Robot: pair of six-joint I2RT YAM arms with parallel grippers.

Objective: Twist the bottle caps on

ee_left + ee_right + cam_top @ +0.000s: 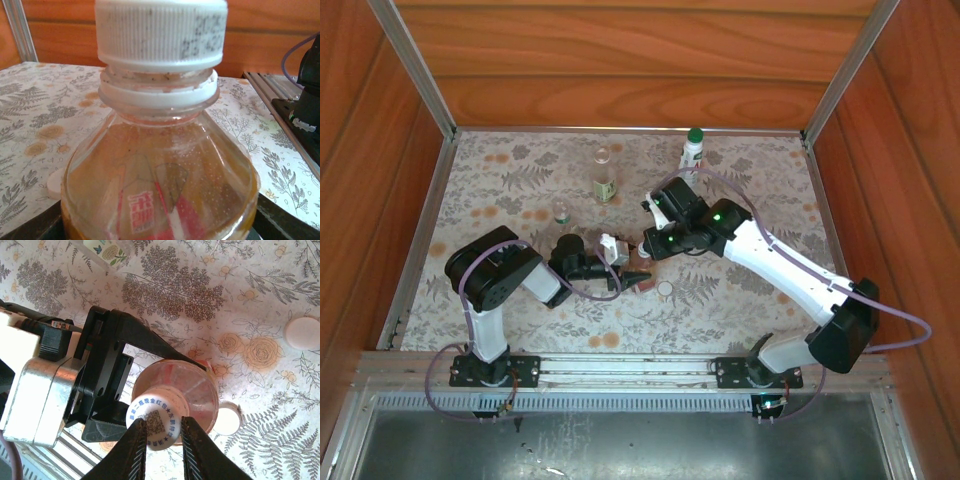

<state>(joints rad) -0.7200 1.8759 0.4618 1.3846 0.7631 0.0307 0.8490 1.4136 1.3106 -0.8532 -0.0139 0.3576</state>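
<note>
A: Where is the amber bottle (160, 175) found?
B: It is held upright at mid-desk (770, 170), clamped by the left claw (632, 270).
A: And the right claw (160, 429)?
B: It is just above the white cap (155, 421) that is set on the bottle's neck. Two loose white caps (302, 333) are noted close by on the desk.

Looks like a robot lab test cell. Wood-panel walls (620, 60), aluminium extrusion frame (415, 65), metal mounting rail (620, 368), floral tablecloth (500, 180).
</note>
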